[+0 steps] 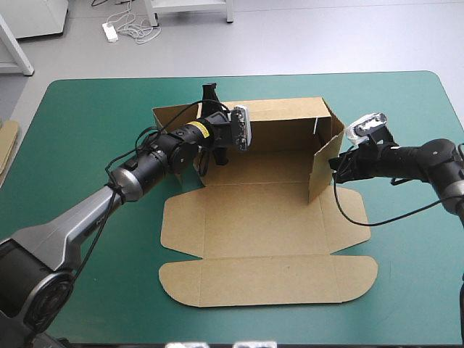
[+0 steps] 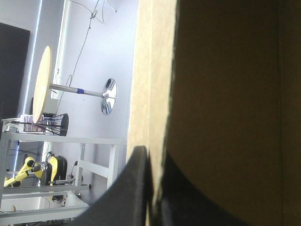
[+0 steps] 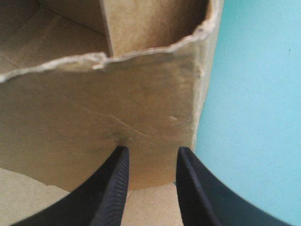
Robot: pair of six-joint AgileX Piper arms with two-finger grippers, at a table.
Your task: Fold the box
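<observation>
**Box half-raised, both grippers at its side walls**

Box: brown board, mid-table, a bit nearer the far edge than the near one. Back wall upright, facing the far edge. Right side wall raised, angled inward. Front panels and lid lie flat on the teal-green cover, reaching toward the near edge, with rounded flaps out to both sides.

Left gripper: at the box's far left corner, arm lying across the left wall. Left wrist view: black fingers all but closed on a sheet of the box, its edge running ahead from between the gripper tips. Which panel it pinches, cannot tell.

Right gripper: at the outer face of the right wall, on the side toward the table's right edge. Right wrist view: gripper fingers a narrow gap apart, nothing between them, the wall's flat face of the box just ahead. Touching or not, cannot tell. Torn top edge on that wall. Bare cover beside it.

More board: a strip showing at the table's left edge, well apart from the box.
</observation>
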